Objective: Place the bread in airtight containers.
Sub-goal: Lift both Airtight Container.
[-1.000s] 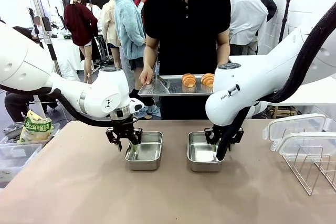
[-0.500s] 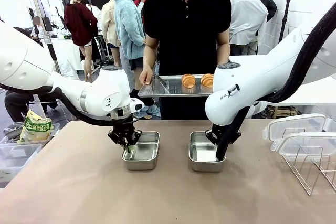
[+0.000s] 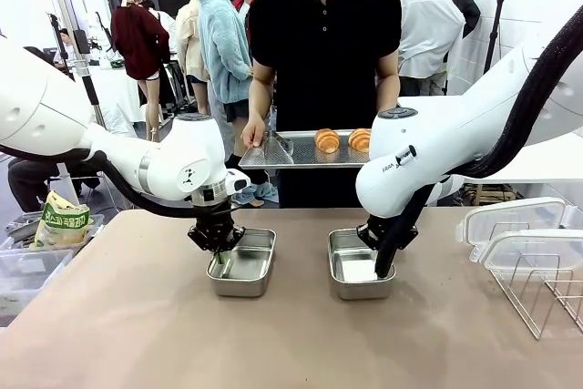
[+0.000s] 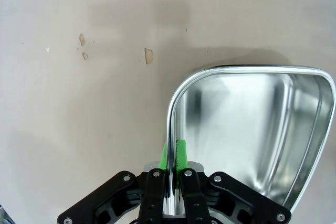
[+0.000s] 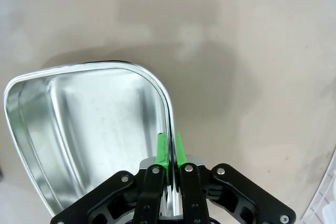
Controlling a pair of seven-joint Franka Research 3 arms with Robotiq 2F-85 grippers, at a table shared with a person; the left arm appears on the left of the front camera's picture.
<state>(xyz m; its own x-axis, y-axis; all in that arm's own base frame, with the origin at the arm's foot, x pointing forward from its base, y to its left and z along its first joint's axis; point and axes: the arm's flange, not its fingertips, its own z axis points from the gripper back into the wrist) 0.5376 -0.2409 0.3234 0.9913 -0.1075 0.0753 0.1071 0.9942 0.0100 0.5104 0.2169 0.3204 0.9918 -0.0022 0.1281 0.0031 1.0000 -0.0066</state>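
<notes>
**Left hand** (image 4: 173, 144): jaws closed down to the thickness of a steel wall. The green pads pinch the rim of the left container (image 3: 244, 266), one pad inside and one outside. The tub's open interior lies to this hand's inner side, toward the other hand.

**Right hand** (image 5: 169, 137): jaws closed the same way. The green pads clamp the rim of the right container (image 3: 355, 271) on the wall farthest from the left hand. The tub's bright steel interior lies on the side facing the left hand.

**Both containers:** stand on the tan worktop (image 3: 291, 343), lidless, apart from each other, between the two hands.

**Bread:** one croissant (image 3: 327, 140) and a second croissant (image 3: 360, 139) lie side by side on a perforated steel tray (image 3: 290, 151). The tray is above and well beyond both hands, closer to the right hand's side. The person's hand (image 3: 254, 131) holds the tray at its edge beyond the left hand.

**Lids** (image 3: 512, 220): translucent and standing one behind the other, outward of the right hand, in a wire rack (image 3: 547, 293).

**Writing:**
- Small dark lettering (image 3: 388, 168) on the right arm's white casing, above its hand, is too small to read.
- A green and yellow printed bag (image 3: 62, 222), far outward of the left hand, has print that cannot be read.

**Worktop marks:** small pale chips (image 4: 148, 55) ahead of the left hand, clear of its tub.
</notes>
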